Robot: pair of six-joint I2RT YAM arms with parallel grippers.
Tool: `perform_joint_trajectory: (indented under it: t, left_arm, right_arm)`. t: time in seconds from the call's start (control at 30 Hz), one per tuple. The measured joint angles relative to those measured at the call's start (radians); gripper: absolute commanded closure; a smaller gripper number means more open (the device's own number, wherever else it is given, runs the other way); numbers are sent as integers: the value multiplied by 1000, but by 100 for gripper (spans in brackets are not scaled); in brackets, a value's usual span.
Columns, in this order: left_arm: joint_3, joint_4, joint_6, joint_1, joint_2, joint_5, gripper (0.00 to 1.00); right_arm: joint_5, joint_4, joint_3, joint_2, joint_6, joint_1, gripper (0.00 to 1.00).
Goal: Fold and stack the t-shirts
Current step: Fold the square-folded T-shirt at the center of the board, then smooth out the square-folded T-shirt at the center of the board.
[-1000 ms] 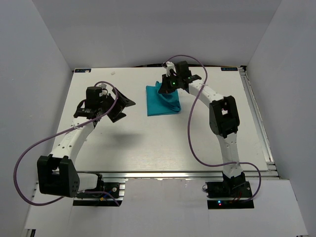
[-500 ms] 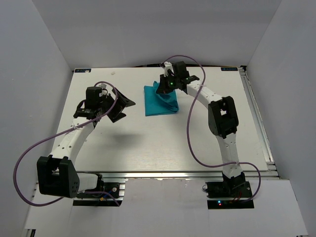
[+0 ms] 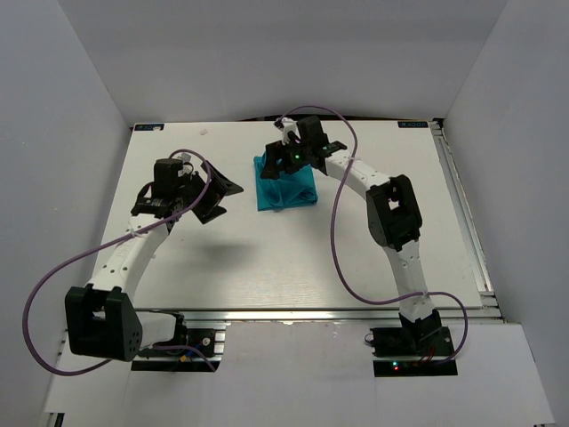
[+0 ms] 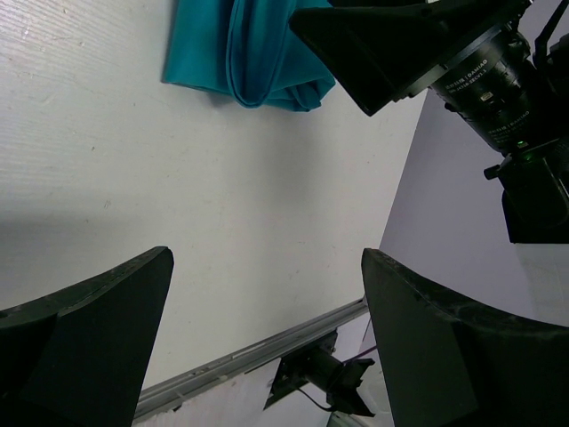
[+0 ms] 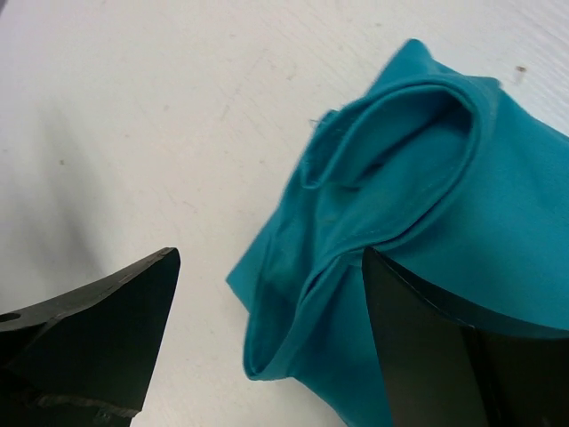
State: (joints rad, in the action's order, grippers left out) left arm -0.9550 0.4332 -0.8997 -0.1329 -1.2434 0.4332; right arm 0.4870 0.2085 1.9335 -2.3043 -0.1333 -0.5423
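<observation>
A: Where's the top view?
B: High over the near edge, facing down on the whole tabletop (image 3: 267,258).
A: And the wrist views?
B: Left looks along the tabletop from farther off, t-shirt (image 4: 204,44) at the top; right hangs close above it. All three share it.

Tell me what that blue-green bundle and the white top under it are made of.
The teal t-shirt looks like soft knit fabric, perhaps cotton: matte, limp, with rolled folds and a hemmed edge. The table looks like white-painted or laminated wood: matte, with faint grain streaks.
</observation>
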Motion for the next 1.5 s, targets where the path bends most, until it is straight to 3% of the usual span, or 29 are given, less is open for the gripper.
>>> perform_joint_trajectory:
  t: [0.5, 0.9, 1.5]
  left_arm:
    - [0, 5, 1, 0, 3, -1, 2]
    - [14, 16, 8, 7, 52, -1, 2]
    - [44, 61, 5, 7, 81, -9, 2]
  right_arm:
    - [242, -108, 0, 40, -23, 2, 11]
    - [44, -78, 0, 39, 11, 84, 11]
    - [39, -130, 105, -151, -41, 0, 11]
